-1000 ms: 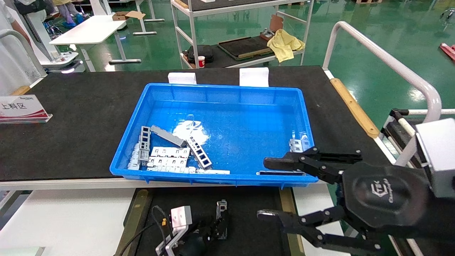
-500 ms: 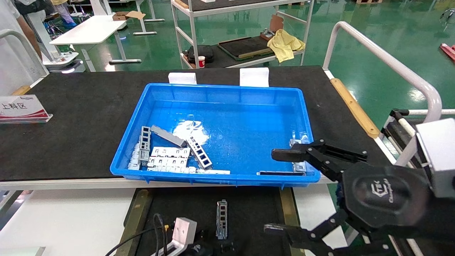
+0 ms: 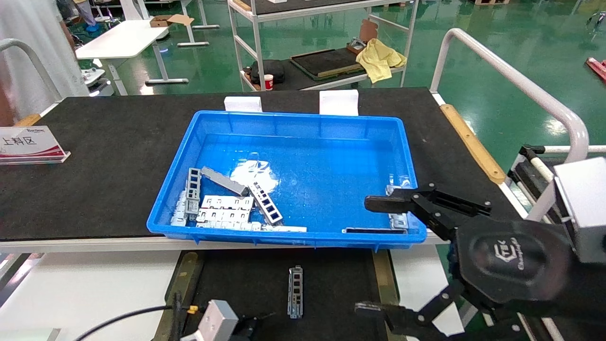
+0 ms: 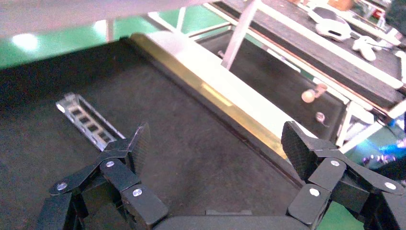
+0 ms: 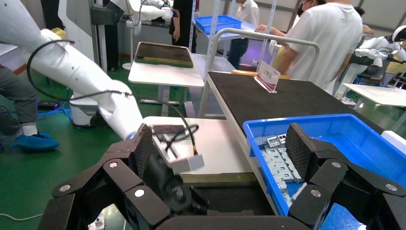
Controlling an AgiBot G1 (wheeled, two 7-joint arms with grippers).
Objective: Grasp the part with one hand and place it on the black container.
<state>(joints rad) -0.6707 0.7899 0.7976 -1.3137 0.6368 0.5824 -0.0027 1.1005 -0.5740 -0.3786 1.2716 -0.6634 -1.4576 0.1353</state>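
Far left on the desk point(image 3: 104, 142), a white and red sign point(image 3: 29, 144) with Chinese characters, seemingly "上料区"; smaller print above them unreadable; next, low at the near edge, left gripper point(image 4: 215, 153), jaws spread wide and holding nothing, only its wrist block showing in the head view; the part point(image 3: 295, 291) lies flat on the black container point(image 3: 331, 284), free of any grip, its long axis running toward and away from the robot; in the left wrist view the part point(image 4: 86, 122) sits just beyond one jaw tip, apart from it; left arm is clearly the nearer one; judged from this, the placing looks done; behind, blue bin point(image 3: 303, 128) with more parts heaped at its left near corner; far right, right gripper point(image 3: 378, 255), jaws wide and empty, hovers over the bin's right near corner; its housing is embossed with a logo, lettering not legible.
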